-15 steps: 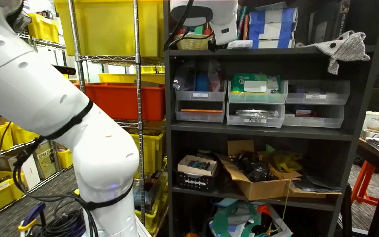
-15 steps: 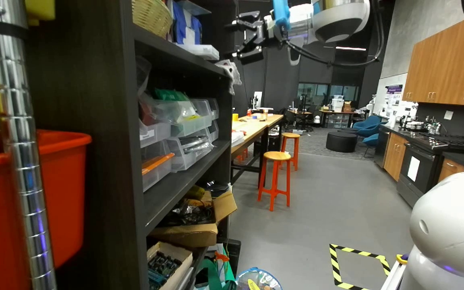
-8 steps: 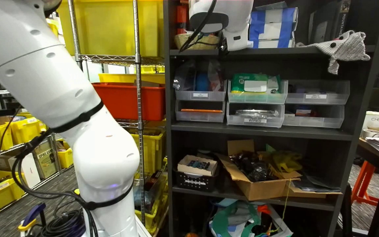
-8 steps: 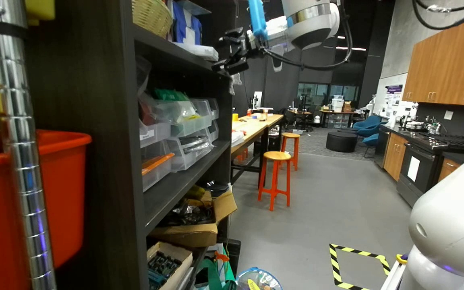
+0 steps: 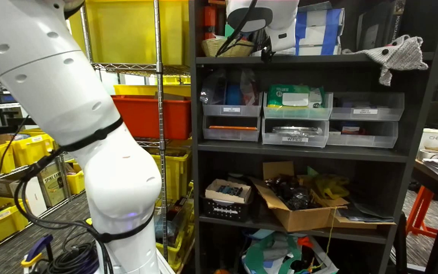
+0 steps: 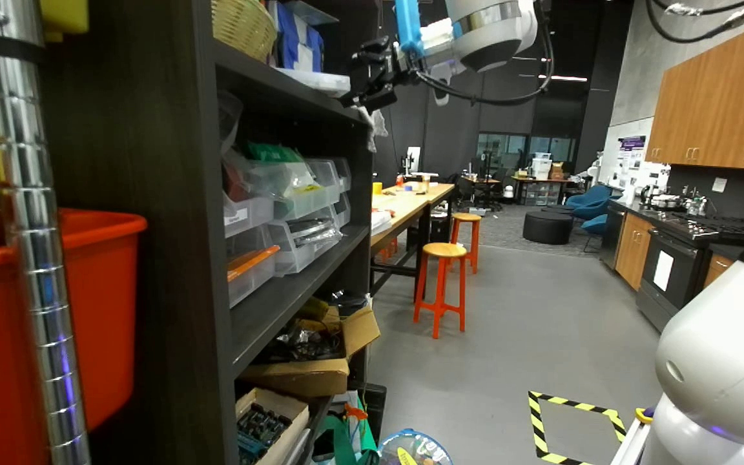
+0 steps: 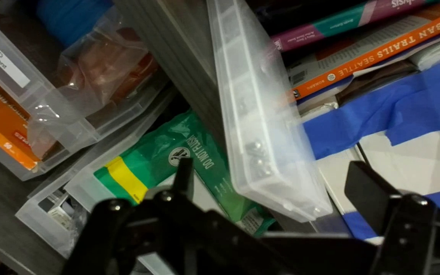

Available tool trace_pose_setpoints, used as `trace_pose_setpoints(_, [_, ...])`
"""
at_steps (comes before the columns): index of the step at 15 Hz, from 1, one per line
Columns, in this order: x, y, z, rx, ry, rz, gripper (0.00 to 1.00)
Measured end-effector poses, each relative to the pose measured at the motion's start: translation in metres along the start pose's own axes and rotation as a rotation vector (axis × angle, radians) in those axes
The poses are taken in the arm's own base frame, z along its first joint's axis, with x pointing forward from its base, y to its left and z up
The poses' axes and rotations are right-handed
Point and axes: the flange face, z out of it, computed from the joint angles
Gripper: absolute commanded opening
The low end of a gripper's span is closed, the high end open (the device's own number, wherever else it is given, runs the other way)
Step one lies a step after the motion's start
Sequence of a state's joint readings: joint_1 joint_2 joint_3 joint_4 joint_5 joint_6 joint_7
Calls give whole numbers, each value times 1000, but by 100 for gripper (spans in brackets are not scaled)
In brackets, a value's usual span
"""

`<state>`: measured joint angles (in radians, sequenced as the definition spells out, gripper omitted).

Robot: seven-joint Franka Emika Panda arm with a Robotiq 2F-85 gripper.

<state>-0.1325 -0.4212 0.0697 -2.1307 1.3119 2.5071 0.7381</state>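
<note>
One clear plastic compartment case [image 7: 260, 126] is perched overhanging the dark grey shelf [image 7: 172, 57], probably crowded by the blue-taped white box [image 7: 407, 158]; it is faced by wide-spread, empty jaws.

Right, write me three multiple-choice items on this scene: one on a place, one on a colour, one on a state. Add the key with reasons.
1. Where is the green pack, against the white box?
A) above it
B) below it
C) level with it

2. What colour is the tape on the white box?
A) green
B) red
C) blue

3. How does the gripper stand?
A) open
B) shut
C) out of view

Key:
1 B: both exterior views show the green pack a level lower.
2 C: the wrist view shows wrinkled blue strips across the white box.
3 A: its fingers stand wide apart in the wrist view, the clear case showing between them.
</note>
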Motion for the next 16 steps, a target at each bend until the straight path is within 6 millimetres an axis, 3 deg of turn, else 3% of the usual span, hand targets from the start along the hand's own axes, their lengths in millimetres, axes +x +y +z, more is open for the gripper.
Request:
trace_pose_setpoints(6, [-6, -12, -6, 42, 38, -35, 100])
trace_pose_setpoints(16, [-1, 8, 9, -38, 84, -95, 100])
